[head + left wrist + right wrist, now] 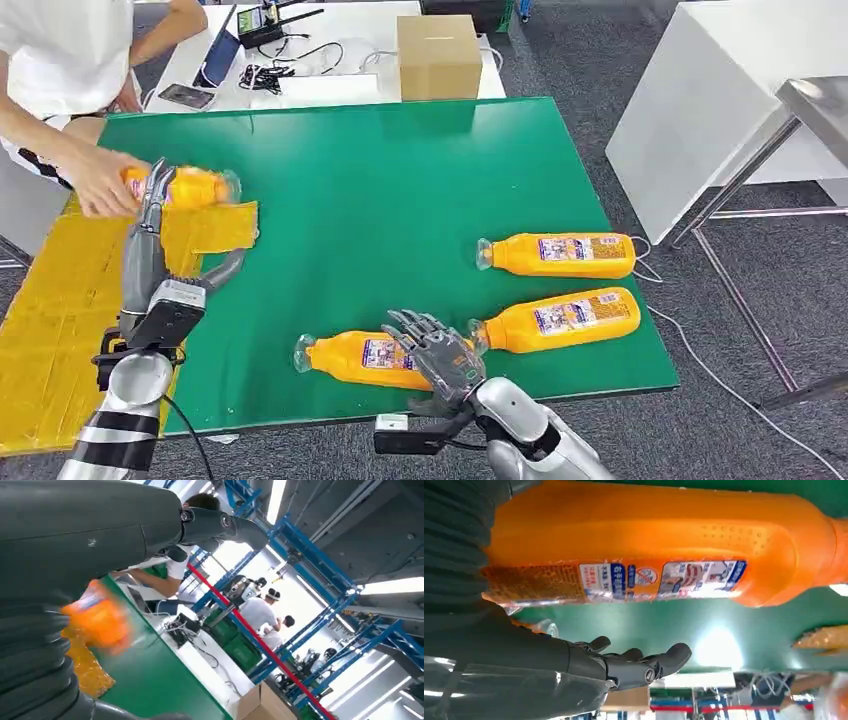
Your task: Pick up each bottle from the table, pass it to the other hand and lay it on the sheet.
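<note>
Grey carpet surrounds the desk (pixel 400 180), whose green top is flanked on the robot's left by a crinkled yellow sheet (pixel 60 310); a cardboard box (pixel 438 55), a laptop and cables are kept on a white surface behind, and blue racking is seen far off in the left wrist view.

Over the sheet's far corner, one orange bottle (pixel 190 187) is held by a person's hand beyond the fingers of the left hand (pixel 152 200), which is open and empty, the bottle being blurred.

The right hand (pixel 440 355) is held over the nearest bottle (pixel 360 358), fingers spread and closed on nothing, apparently so that a grasp can be made around its body. That bottle lies on its side near the desk's front edge. Two further bottles (pixel 560 255) (pixel 565 318) lie on their sides to the right, apart from each other, presumably awaiting their turn.
</note>
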Controlling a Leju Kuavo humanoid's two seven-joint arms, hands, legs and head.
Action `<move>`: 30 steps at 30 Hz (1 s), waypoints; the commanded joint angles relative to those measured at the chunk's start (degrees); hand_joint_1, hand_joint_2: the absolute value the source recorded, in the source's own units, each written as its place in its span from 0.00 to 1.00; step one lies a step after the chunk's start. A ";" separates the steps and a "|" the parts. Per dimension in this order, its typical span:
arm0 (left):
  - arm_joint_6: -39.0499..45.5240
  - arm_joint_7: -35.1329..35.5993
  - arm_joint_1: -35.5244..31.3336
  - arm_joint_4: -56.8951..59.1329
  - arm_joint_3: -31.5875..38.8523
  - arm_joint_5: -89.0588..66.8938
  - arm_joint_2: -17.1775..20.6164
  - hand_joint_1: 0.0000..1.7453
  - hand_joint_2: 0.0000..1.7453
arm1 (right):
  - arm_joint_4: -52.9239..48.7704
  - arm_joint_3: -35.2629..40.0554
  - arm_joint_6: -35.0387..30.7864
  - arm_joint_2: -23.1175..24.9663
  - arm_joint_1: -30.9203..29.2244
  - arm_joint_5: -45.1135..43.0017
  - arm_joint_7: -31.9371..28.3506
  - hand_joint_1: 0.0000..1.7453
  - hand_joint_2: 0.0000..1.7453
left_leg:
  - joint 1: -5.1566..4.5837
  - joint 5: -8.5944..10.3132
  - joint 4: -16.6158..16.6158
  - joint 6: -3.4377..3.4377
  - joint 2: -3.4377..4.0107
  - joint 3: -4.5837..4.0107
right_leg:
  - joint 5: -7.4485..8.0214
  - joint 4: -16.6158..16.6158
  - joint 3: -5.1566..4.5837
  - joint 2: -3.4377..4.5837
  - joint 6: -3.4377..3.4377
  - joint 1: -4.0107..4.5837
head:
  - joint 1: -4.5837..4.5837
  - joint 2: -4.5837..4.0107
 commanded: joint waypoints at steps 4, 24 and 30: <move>-1.17 -0.63 -1.97 -2.66 -7.27 2.95 -1.53 0.00 1.00 | 25.28 1.33 1.02 8.60 -11.20 -3.67 6.04 0.00 1.00 | 0.04 -0.05 -0.02 -0.03 0.08 0.22 | -0.01 -0.07 0.22 0.05 0.02 0.05 | 0.00 0.00; -1.37 -0.51 -3.22 0.71 -8.88 4.66 -2.75 0.00 1.00 | 35.45 0.54 4.41 12.62 -15.76 -4.21 9.64 1.00 1.00 | 0.02 -0.01 -0.06 -0.07 0.27 0.88 | 0.06 -0.09 0.56 0.26 -0.03 0.02 | 0.00 0.00; -1.38 -0.55 -3.23 0.76 -8.88 4.77 -2.76 0.00 1.00 | 35.52 0.51 4.48 12.64 -15.81 -4.32 9.60 1.00 1.00 | 0.02 0.00 -0.12 -0.08 0.18 0.92 | 0.09 -0.15 0.71 0.22 -0.04 0.03 | 0.00 0.00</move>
